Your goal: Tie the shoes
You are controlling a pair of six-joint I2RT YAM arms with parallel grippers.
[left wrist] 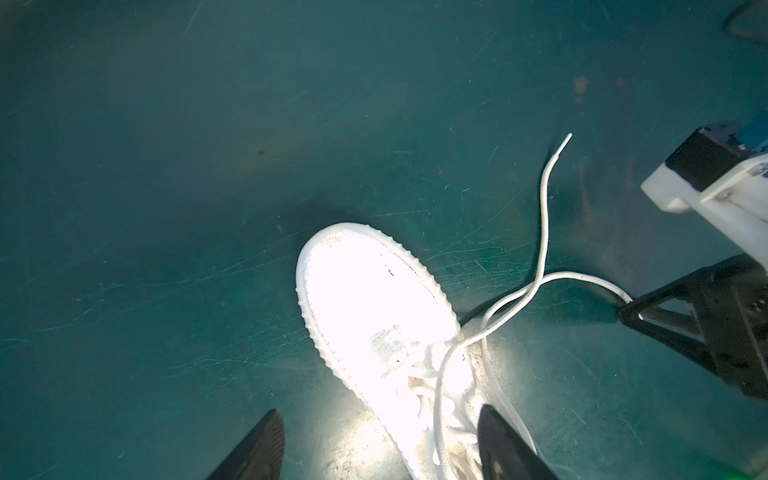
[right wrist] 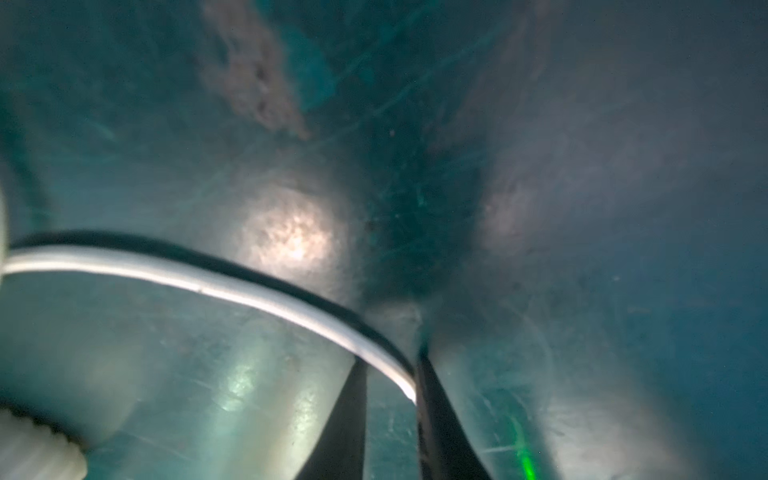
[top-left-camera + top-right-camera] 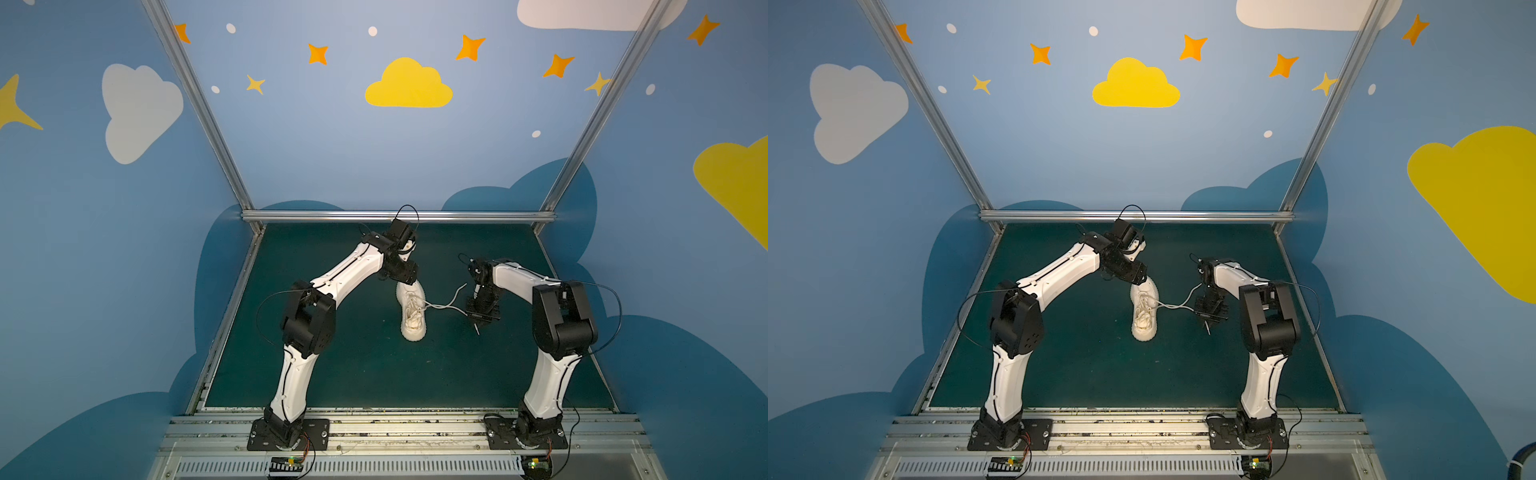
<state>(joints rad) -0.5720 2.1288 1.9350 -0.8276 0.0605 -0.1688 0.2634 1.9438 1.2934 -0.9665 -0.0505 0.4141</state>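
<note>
An off-white knit shoe [image 3: 413,313] [image 3: 1144,313] lies on the green mat with its toe toward the back. My left gripper [image 1: 378,440] hangs open over the laced part; one of its dark fingers [image 1: 257,449] is off the sole and the other is by the laces. A loose lace [image 1: 544,208] curls away over the mat. A second lace [image 2: 208,286] runs from the shoe to my right gripper [image 2: 392,365] [image 3: 473,318]. It passes between the two narrow-set fingers, which show a small gap, and I cannot tell whether they pinch it.
The green mat [image 3: 353,365] is scratched and ends at an aluminium rail [image 3: 399,216] at the back. Blue painted walls close in the left and right sides. The arm bases sit on a metal rail [image 3: 395,428] along the front edge.
</note>
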